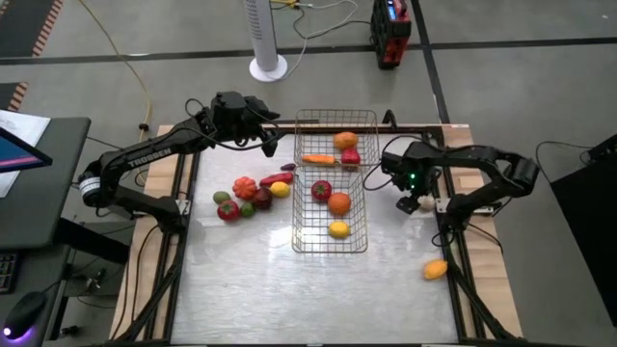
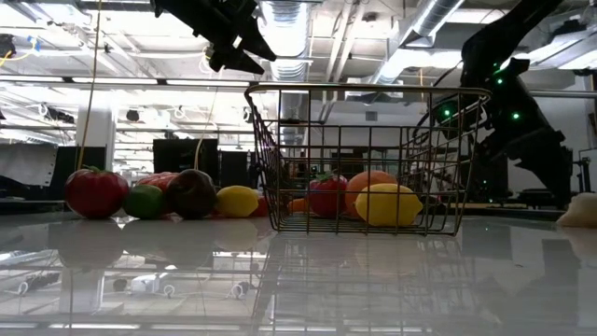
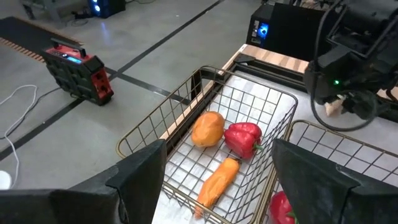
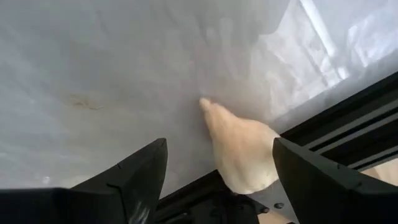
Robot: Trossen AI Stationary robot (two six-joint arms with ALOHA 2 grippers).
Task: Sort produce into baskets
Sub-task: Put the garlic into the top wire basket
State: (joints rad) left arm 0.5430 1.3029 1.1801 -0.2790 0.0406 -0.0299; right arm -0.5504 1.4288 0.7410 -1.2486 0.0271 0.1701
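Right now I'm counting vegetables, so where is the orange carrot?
In the high view the orange carrot lies in the far basket, beside a red pepper and an orange fruit.

Two baskets (image 1: 330,224) sit mid-table, loose produce (image 1: 253,192) to their left

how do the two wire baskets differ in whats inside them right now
The far basket holds an orange fruit, a red pepper and a carrot; the near basket holds a red fruit, an orange one and a lemon. Only the far one has a long, lying piece; the near one's are all roundish. Both are brass-coloured mesh, touching end to end, three pieces each.
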